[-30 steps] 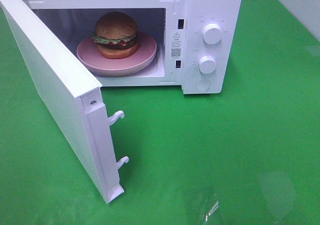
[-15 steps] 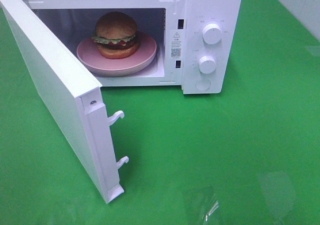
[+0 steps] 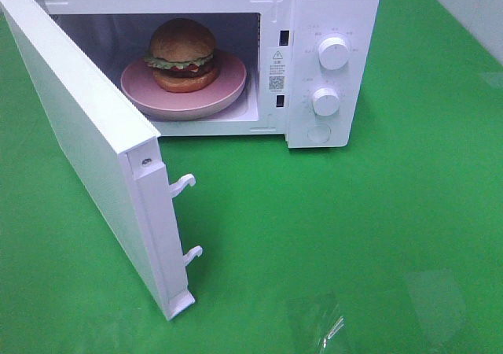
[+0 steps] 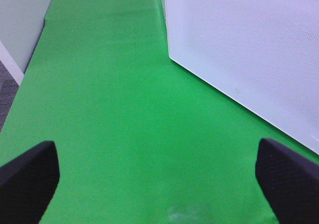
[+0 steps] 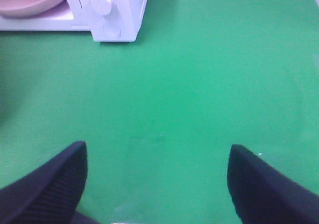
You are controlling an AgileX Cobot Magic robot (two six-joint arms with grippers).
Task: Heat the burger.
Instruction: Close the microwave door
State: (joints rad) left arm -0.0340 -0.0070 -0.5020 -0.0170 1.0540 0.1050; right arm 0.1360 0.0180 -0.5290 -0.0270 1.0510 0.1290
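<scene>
The burger (image 3: 183,55), with golden-brown bun, green lettuce and dark patty, sits on a pink plate (image 3: 228,88) inside the white microwave (image 3: 330,8). The microwave door (image 3: 86,141) stands wide open toward the front left. Neither arm shows in the exterior high view. In the left wrist view my left gripper (image 4: 157,184) is open and empty above the green mat, beside the door's outer face (image 4: 249,45). In the right wrist view my right gripper (image 5: 157,184) is open and empty, some way in front of the microwave's knob panel (image 5: 107,10); the plate's edge (image 5: 30,5) shows there.
Two white knobs (image 3: 334,53) (image 3: 325,101) and a round button (image 3: 318,134) are on the microwave's right panel. Two latch hooks (image 3: 182,185) stick out of the door's edge. A green mat (image 3: 354,228) covers the table. A grey wall (image 4: 20,20) shows at the top right corner.
</scene>
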